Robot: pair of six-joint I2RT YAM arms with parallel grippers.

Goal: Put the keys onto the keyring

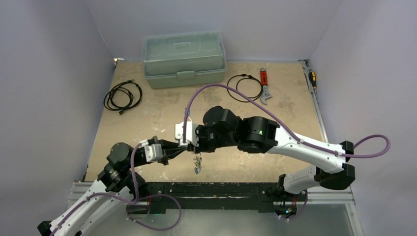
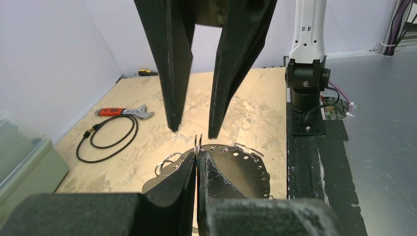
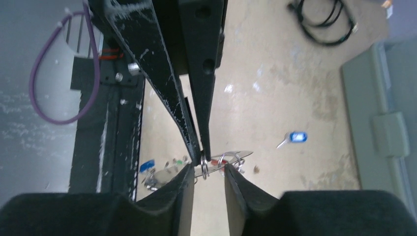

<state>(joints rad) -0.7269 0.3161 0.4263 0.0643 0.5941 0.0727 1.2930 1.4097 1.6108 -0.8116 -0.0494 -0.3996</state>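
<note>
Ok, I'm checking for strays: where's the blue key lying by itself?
In the right wrist view, the blue key lies on the table right of centre, between the keyring and the green toolbox.

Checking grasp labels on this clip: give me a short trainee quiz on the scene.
1. True or false: the left hand is shut on the keyring.
2. What lies right beside the wrench? A a cable; B the toolbox; C a mug.
3. Fill in: the right hand is ___.
Key: 1 true; 2 A; 3 open.
</note>
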